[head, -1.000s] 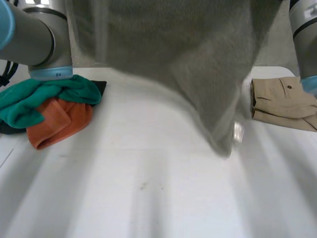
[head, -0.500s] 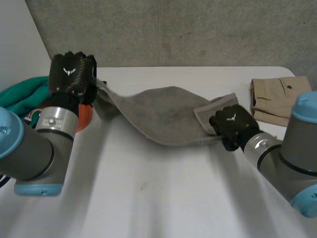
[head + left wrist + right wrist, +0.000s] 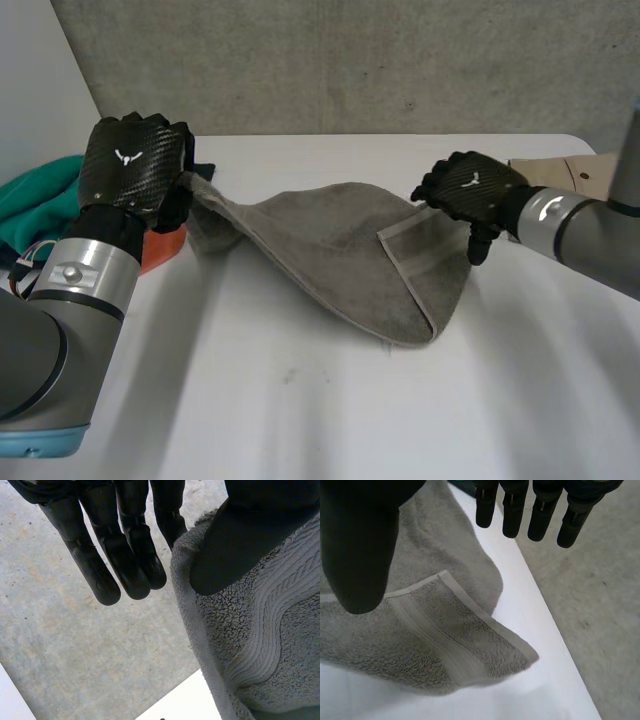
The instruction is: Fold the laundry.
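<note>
Our left hand [image 3: 130,170] pinches the grey towel [image 3: 320,235] by one edge, our right hand [image 3: 470,190] spread open above its folded corner.

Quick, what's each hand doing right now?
Left hand: shut, pinching the grey towel by its edge.
Right hand: open, holding nothing, over the towel.

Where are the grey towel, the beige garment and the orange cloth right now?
grey towel [image 3: 330,240]: head view, the middle of its spread part.
beige garment [image 3: 560,172]: head view, its visible top face.
orange cloth [image 3: 162,248]: head view, its exposed edge.
</note>
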`<state>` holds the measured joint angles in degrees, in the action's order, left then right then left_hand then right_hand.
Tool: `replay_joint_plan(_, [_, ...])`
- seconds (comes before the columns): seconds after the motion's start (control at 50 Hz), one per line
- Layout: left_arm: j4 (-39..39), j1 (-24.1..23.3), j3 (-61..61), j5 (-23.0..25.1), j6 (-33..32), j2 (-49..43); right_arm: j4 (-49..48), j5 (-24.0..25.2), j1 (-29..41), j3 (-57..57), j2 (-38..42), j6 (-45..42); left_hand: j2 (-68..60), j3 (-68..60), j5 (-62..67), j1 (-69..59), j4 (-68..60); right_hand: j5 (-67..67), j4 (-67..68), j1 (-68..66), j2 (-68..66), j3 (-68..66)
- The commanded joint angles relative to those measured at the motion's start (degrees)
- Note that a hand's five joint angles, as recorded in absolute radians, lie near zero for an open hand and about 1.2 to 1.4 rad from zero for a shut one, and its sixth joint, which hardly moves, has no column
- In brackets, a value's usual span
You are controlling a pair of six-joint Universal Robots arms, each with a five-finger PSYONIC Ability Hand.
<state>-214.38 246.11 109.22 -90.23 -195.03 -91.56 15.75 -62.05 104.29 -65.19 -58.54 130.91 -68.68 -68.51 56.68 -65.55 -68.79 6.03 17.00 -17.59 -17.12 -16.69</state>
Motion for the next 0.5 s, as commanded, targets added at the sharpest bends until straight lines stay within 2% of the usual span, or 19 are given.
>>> replay_joint_plan(0.02, [-0.08,-0.54,1.44,-0.04,0.0,0.94,-0.72,0.09,3.98,11.12,12.81,-1.01,-11.32,-11.49,13.32,-14.45,-11.21,3.47,2.5,-1.91,-2.39,-2.81])
replay_joint_plan(0.16, [-0.08,-0.89,1.7,-0.04,0.0,0.94,-0.9,-1.58,6.8,23.34,25.57,-1.18,-11.32,-11.49,13.32,-14.45,-11.21,5.82,4.85,-4.26,-4.74,-5.16])
replay_joint_plan(0.3, [-0.08,-0.89,1.7,-0.04,0.0,0.94,-0.81,-5.62,6.89,33.53,33.65,-1.62,-11.32,-11.49,13.32,-14.45,-11.21,11.52,10.55,-9.96,-10.44,-10.87])
replay_joint_plan(0.36, [-0.08,-0.8,1.61,-0.04,0.0,0.94,-0.46,-5.89,6.89,35.74,35.42,-1.62,-11.32,-11.49,13.32,-14.45,-11.21,22.77,21.8,-21.21,-21.68,-22.11])
replay_joint_plan(0.4, [-0.08,-0.72,1.53,-0.04,0.0,0.94,-0.46,-6.33,6.89,36.89,35.87,-1.54,-11.32,-11.49,13.32,-14.45,-11.21,57.3,56.33,-55.74,-56.22,-56.64])
replay_joint_plan(0.42, [-0.08,-0.63,1.53,-0.04,0.0,0.94,-0.63,-6.76,6.89,36.89,35.78,-1.54,-11.32,-11.49,13.32,-14.45,-11.21,63.9,62.93,-62.34,-62.82,-63.24])
replay_joint_plan(0.5, [-0.08,-0.28,1.09,-0.04,-0.08,1.47,-2.12,-10.98,6.89,35.06,31.66,-1.01,-11.32,-11.49,13.32,-14.45,-11.21,63.97,63.0,-62.41,-62.88,-63.31])
